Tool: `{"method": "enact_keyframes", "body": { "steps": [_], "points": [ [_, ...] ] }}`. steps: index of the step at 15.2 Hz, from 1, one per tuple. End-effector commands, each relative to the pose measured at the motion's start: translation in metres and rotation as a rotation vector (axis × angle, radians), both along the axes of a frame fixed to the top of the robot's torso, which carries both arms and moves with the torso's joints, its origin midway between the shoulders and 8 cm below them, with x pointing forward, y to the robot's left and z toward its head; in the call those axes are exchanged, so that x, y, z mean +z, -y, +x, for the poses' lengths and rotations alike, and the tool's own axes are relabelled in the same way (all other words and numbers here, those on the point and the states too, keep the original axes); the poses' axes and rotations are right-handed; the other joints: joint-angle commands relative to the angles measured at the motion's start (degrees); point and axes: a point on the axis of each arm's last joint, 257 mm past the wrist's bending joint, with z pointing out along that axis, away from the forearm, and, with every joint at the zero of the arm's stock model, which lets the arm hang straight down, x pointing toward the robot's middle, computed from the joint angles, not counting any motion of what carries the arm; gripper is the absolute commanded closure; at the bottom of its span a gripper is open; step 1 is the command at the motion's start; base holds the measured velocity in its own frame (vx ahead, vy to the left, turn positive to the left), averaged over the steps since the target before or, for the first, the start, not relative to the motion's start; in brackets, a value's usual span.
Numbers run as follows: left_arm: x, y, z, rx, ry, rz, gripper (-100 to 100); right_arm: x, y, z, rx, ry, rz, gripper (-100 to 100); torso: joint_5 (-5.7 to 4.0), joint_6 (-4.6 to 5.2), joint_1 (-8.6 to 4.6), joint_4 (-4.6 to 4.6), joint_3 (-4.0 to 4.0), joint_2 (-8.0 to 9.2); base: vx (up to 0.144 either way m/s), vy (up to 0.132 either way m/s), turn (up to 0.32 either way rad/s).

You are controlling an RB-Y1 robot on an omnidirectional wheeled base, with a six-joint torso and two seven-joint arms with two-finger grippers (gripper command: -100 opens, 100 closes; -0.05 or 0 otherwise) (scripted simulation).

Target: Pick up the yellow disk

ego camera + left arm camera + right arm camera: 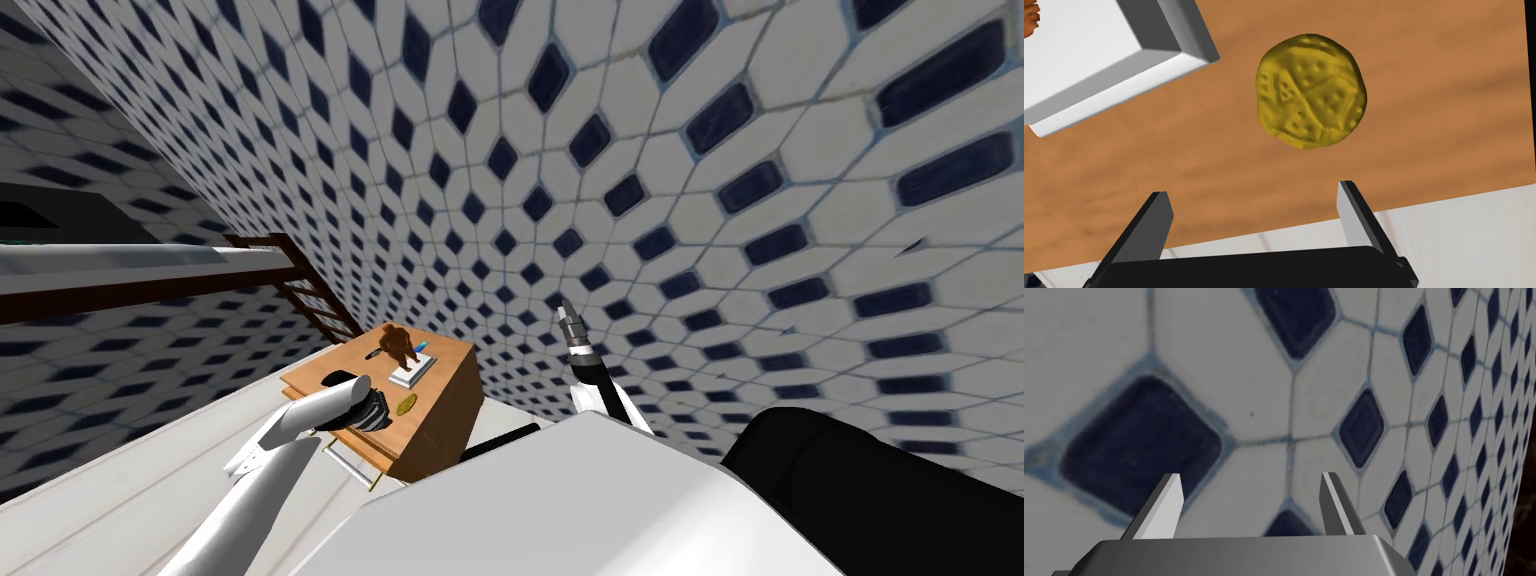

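The yellow disk point(1311, 91) lies flat on the wooden tabletop point(1424, 125), towards its near edge and clear of the other items. Its face is embossed with wedge-shaped segments carrying small dots, and its outline is slightly irregular. The left gripper point(1254, 192) hangs above the near edge of the tabletop with its two fingers spread wide, about a third of the wrist view apart, and holds nothing. The disk sits just beyond the fingertips, roughly in line with the gap and closer to the right finger, with no contact. Farther back and to the left of the disk rests a flat white block point(1099, 55) with grey sides, apart from the disk. In the head view a brown figurine point(398, 343) stands at this block, apparently on it, with a small blue object point(422, 346) just beside it. The tabletop belongs to a small wooden cabinet standing on a pale floor point(1464, 225) against a wall of white and dark blue tiles. The right gripper point(1251, 477) is raised towards that wall, well right of the cabinet, fingers parted and empty.
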Motion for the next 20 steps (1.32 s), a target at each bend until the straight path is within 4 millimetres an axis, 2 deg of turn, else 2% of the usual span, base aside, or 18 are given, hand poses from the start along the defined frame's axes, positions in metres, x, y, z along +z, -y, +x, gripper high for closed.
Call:
{"method": "enact_keyframes", "body": {
  "steps": [1,11,13,14,18,19,20],
  "points": [
    [-0.002,0.003,-0.005,0.009,-0.026,-0.016,-100,0.000,0.000,0.000,0.000,0.000,0.000,0,0.00,0.00,0.00,0.00,0.00,0.00,0.029,-0.007,-0.025],
    [-0.009,0.027,-0.036,0.082,-0.191,-0.146,-100,0.000,0.000,0.000,0.000,0.000,0.000,0,0.01,0.00,0.02,0.00,0.00,0.01,0.033,-0.007,-0.068],
    [-0.010,0.026,-0.034,0.079,-0.184,-0.141,-100,0.000,0.000,0.000,0.000,0.000,0.000,0,0.00,0.00,0.01,0.00,-0.01,-0.02,0.037,-0.004,-0.045],
    [-0.020,0.029,-0.036,0.079,-0.187,-0.145,-100,0.000,0.000,0.000,0.000,0.000,0.000,0,0.01,-0.02,0.02,0.00,0.00,0.01,0.018,0.004,0.006],
    [-0.032,0.032,-0.039,0.078,-0.186,-0.146,-100,0.000,0.000,0.000,0.000,0.000,0.000,0,0.03,-0.03,0.09,0.01,0.05,0.10,0.014,0.010,0.008],
    [-0.028,0.031,-0.039,0.079,-0.189,-0.147,-100,0.000,0.000,0.000,0.000,0.000,0.000,0,0.03,-0.03,0.10,0.01,0.05,0.10,0.007,0.007,0.001],
    [-0.029,0.031,-0.039,0.078,-0.187,-0.146,100,0.000,0.000,0.000,0.000,0.000,0.000,0,0.02,-0.03,0.09,0.02,0.07,0.12,0.000,0.000,0.000]
  ]
}}
